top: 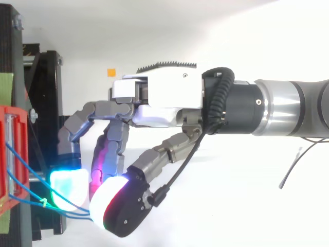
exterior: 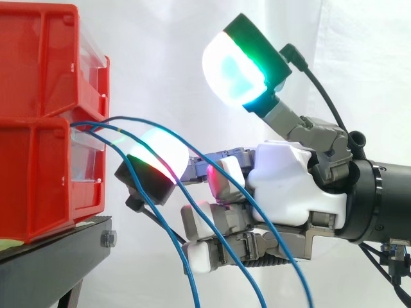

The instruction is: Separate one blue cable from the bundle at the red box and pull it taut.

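Observation:
Three blue cables [exterior: 122,118] come out between the two stacked red bins [exterior: 38,70] and arc right and down, crossing in front of my hand [exterior: 289,186]. In the top view the blue cables [top: 31,197] leave the red bin [top: 13,154] and are spread apart, with a small green bit on them. My hand [top: 164,95] reaches in from the right, open. One finger stretches toward the bins and its glowing pad [exterior: 157,160] sits among the cables. The thumb pad [exterior: 237,67] is lifted high, well apart from that finger. The lower fingers are loosely bent under the palm. No cable is pinched.
The red bins rest on a black stand [exterior: 51,256], with a white curtain behind. A small orange square [top: 110,72] marks the white surface seen from above. The cables hang down past the stand's edge to the lower side of the frame.

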`<state>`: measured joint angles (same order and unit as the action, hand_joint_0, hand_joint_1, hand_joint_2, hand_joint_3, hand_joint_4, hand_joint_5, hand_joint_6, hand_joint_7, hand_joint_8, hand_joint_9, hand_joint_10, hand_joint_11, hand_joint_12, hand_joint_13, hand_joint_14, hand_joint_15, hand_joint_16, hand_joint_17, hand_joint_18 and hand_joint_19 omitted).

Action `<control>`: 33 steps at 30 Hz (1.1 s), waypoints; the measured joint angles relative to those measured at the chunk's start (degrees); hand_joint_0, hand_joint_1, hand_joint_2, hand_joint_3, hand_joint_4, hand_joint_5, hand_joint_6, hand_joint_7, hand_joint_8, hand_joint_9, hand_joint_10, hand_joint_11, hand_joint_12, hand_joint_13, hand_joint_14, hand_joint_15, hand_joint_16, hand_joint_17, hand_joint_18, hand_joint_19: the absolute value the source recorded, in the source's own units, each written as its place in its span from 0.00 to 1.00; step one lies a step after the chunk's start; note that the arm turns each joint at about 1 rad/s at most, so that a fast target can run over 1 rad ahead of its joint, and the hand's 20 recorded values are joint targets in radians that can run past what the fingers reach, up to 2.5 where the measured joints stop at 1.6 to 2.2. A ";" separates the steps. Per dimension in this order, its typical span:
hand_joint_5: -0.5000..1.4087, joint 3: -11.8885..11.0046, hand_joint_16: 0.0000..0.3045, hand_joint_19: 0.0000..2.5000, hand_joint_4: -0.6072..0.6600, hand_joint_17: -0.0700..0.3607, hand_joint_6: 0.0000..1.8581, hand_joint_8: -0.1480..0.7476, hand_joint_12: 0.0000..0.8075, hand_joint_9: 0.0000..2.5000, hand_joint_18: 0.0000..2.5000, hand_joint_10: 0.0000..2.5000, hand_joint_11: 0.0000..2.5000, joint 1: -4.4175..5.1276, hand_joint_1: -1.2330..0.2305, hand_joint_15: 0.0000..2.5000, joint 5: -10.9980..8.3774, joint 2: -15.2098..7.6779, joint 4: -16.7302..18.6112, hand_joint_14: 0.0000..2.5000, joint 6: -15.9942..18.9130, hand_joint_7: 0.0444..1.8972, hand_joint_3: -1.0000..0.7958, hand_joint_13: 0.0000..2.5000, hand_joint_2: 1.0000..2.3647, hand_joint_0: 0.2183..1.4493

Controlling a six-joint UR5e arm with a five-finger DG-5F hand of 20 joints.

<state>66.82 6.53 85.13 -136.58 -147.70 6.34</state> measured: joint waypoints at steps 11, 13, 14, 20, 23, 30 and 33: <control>0.14 0.04 0.22 0.25 0.66 0.51 0.45 0.65 0.50 0.55 0.31 0.01 0.22 -0.02 0.33 0.21 0.25 0.00 0.73 0.01 3.19 0.45 0.28 0.43 0.00 0.27; 0.14 0.05 0.22 0.25 0.67 0.51 0.45 0.68 0.50 0.54 0.31 0.01 0.20 -0.02 0.34 0.20 0.18 0.00 0.74 0.01 3.65 0.45 0.28 0.43 0.00 0.27; 0.14 0.05 0.22 0.25 0.67 0.51 0.45 0.69 0.50 0.53 0.31 0.01 0.18 -0.03 0.34 0.20 0.16 0.00 0.75 0.01 3.84 0.45 0.28 0.43 0.00 0.27; 0.14 0.06 0.23 0.23 0.69 0.52 0.45 0.75 0.50 0.48 0.31 0.00 0.07 -0.01 0.36 0.18 0.13 0.00 0.92 0.01 5.75 0.46 0.28 0.41 0.00 0.25; 0.14 0.06 0.23 0.23 0.70 0.52 0.45 0.77 0.51 0.46 0.31 0.00 0.04 -0.02 0.37 0.17 0.13 0.00 1.22 0.01 6.33 0.46 0.28 0.40 0.00 0.25; 0.14 0.05 0.23 0.21 0.72 0.52 0.45 0.78 0.51 0.48 0.28 0.00 0.02 -0.03 0.38 0.14 0.30 0.00 1.61 0.01 6.77 0.46 0.28 0.36 0.00 0.25; 0.14 0.05 0.23 0.21 0.73 0.52 0.45 0.78 0.51 0.49 0.28 0.00 0.02 -0.11 0.39 0.13 0.36 0.00 1.73 0.01 7.01 0.46 0.28 0.35 0.00 0.25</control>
<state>66.87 6.41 85.49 -136.58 -145.97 13.35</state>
